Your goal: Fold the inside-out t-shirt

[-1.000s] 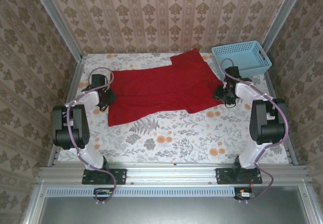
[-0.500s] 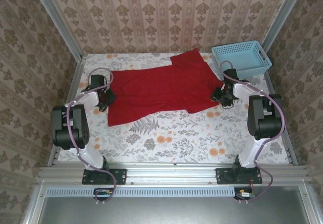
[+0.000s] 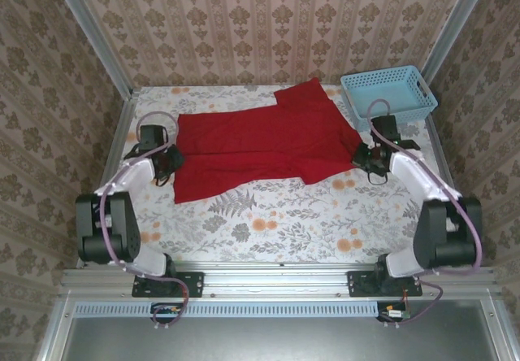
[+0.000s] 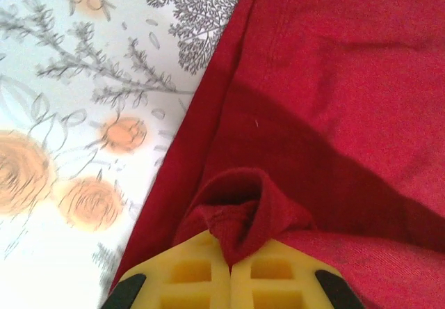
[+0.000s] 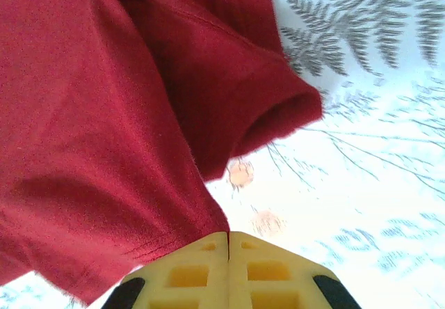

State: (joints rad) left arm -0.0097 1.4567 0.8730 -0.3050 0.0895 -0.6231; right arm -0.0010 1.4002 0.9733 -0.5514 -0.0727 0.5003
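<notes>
T-shirt: I see the red t-shirt [image 3: 260,143] lying spread on the far half of the table [image 3: 268,224]. Its long side runs from left to right, and one flap reaches toward the back wall.
Left gripper: the left gripper [image 3: 170,159] sits low at the left edge of the t-shirt, touching it.
Left jaws: in the left wrist view the yellow fingers [image 4: 188,271] are pressed together, with a small bunch of red cloth [image 4: 240,211] pinched between the tips and standing up as a fold.
Right gripper: the right gripper [image 3: 364,154] is at the right edge of the t-shirt, on the near side of the basket.
Right jaws: in the right wrist view the two pads [image 5: 188,274] are together. The shoulder corner of the t-shirt [image 5: 104,149] goes in between their tips, so I read them as clamped on it.
Sleeve: one short sleeve [image 5: 278,111] lies open on the tablecloth, to the left of the right gripper.
Basket: a light-blue basket [image 3: 382,77] stands at the far right corner, just beside the t-shirt. I cannot tell if they touch.
</notes>
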